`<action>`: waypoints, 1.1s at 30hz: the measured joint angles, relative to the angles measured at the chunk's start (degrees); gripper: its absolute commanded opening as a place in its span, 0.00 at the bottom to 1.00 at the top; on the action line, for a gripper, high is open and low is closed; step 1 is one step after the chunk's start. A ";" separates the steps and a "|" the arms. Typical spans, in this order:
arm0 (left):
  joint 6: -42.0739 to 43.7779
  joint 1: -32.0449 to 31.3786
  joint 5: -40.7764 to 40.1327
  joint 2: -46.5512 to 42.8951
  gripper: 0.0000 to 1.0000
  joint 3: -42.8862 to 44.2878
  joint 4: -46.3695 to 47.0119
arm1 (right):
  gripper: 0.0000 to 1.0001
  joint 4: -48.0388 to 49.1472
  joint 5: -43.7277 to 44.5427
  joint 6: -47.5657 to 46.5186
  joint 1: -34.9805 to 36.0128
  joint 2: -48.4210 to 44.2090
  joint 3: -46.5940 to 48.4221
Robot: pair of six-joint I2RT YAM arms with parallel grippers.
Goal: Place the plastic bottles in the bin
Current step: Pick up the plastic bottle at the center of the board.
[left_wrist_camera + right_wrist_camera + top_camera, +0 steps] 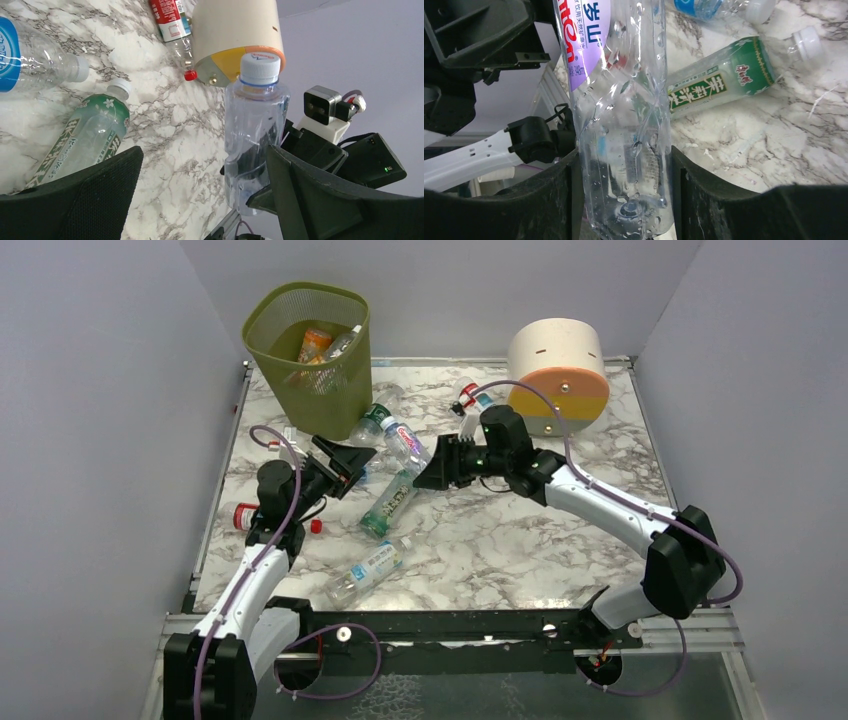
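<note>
The olive mesh bin [305, 355] stands at the back left with an orange bottle [314, 343] and a clear one inside. My right gripper [427, 468] is shut on the base of a clear bottle with a purple and red label [405, 443], held above the table; in the right wrist view the fingers [724, 200] press on both sides of this bottle [624, 150]. My left gripper [345, 465] is open and empty, facing that bottle [256, 125], which stands just off its right finger [325, 200]. A green-label bottle [388, 502] and a blue-label bottle [365, 570] lie on the marble.
The cream cylinder with orange and yellow bands [558, 370] lies at the back right, a red-label bottle [470, 395] beside it. A green-label bottle [372, 423] lies against the bin. A red-label bottle [245, 515] with a red cap [316, 526] lies by the left arm.
</note>
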 measured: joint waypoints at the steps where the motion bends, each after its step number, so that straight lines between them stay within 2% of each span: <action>1: 0.17 0.00 -0.20 0.24 0.99 0.11 0.00 | 0.57 0.24 -0.28 0.39 0.28 0.04 -0.22; 15: 1.70 -0.15 -1.44 1.79 0.99 2.82 0.35 | 0.57 3.26 -0.63 5.84 5.29 1.07 -0.81; 26: 1.95 -0.87 -1.88 0.83 0.99 2.82 0.42 | 0.57 3.17 -0.39 6.43 9.70 4.02 0.20; 33: 2.12 -1.14 -1.95 -0.24 0.80 2.82 0.44 | 0.57 3.15 -0.26 6.23 9.97 4.31 2.75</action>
